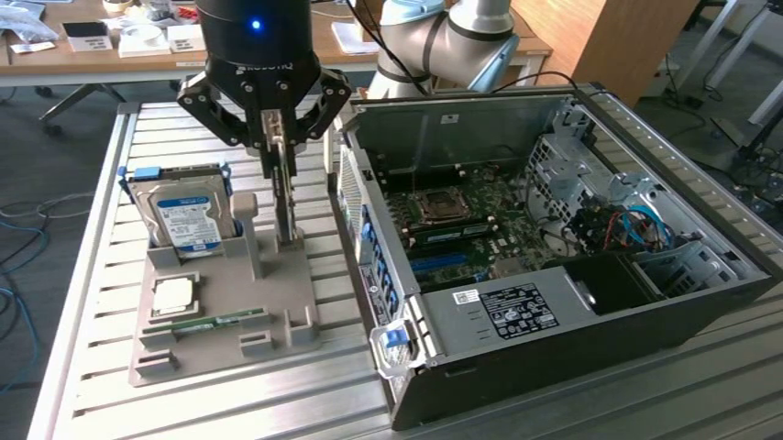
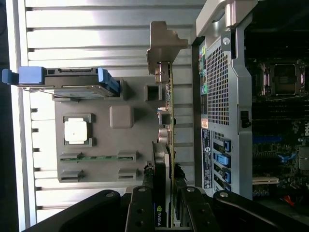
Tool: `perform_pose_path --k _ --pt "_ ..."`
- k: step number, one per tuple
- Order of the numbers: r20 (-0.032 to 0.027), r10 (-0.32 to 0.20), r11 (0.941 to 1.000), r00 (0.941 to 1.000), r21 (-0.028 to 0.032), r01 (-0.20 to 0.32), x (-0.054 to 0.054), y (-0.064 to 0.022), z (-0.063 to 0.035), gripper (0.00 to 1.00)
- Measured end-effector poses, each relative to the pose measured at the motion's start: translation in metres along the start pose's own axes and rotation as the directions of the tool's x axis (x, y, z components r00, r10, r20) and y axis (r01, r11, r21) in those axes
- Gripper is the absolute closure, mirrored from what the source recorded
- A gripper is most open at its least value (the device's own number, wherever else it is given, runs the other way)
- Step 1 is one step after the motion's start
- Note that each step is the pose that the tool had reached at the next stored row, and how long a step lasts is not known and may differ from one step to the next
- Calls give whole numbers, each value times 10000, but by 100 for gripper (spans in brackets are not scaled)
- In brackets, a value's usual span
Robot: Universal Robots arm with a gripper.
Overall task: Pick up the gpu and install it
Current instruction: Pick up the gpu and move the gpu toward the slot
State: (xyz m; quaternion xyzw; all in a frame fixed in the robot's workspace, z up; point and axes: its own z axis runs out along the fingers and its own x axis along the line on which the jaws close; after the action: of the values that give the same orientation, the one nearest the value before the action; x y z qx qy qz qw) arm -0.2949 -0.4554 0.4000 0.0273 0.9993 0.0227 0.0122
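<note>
gpu point(image 1: 289, 206) on its edge, standing upright in a slot of the grey holder point(image 1: 284, 307) on the slatted surface point(image 1: 98, 367), just beside the open computer case point(image 1: 685, 302). That is the exterior view, and the pincer point(image 1: 277, 158) is right on top of it. The arm point(image 1: 453, 37) reaches over from behind the case with its wrist pointing straight down, and the linkages are drawn in narrow over the card's upper edge. By the look of it this is the pick-up step: the card is gripped, its lower edge sits in the holder and the case slots are unfilled. On the same holder sit a hard drive point(image 1: 183, 215), a processor chip point(image 1: 174, 295) and a memory stick point(image 1: 220, 321), all apart from the pincer. Over to the wrist view: the gpu point(image 2: 168, 96) runs edge-on away from the camera, silver bracket point(image 2: 161, 43) at the far end. The pincer point(image 2: 163, 176) is closed on it, one finger on each face at the black cooler. The perforated case wall point(image 2: 217, 87) is close alongside. My read is that this calls for a firm, square hold and a straight path out of the slot, with no tilt toward that wall.
</note>
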Motion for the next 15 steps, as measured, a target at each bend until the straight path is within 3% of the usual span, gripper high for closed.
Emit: perform_pose_path --k 6,15 --pt "0 1 10000 10000 0 -1 -1 1 -31 73" --pt "0 0 10000 10000 -1 0 -5 7 -159 73"
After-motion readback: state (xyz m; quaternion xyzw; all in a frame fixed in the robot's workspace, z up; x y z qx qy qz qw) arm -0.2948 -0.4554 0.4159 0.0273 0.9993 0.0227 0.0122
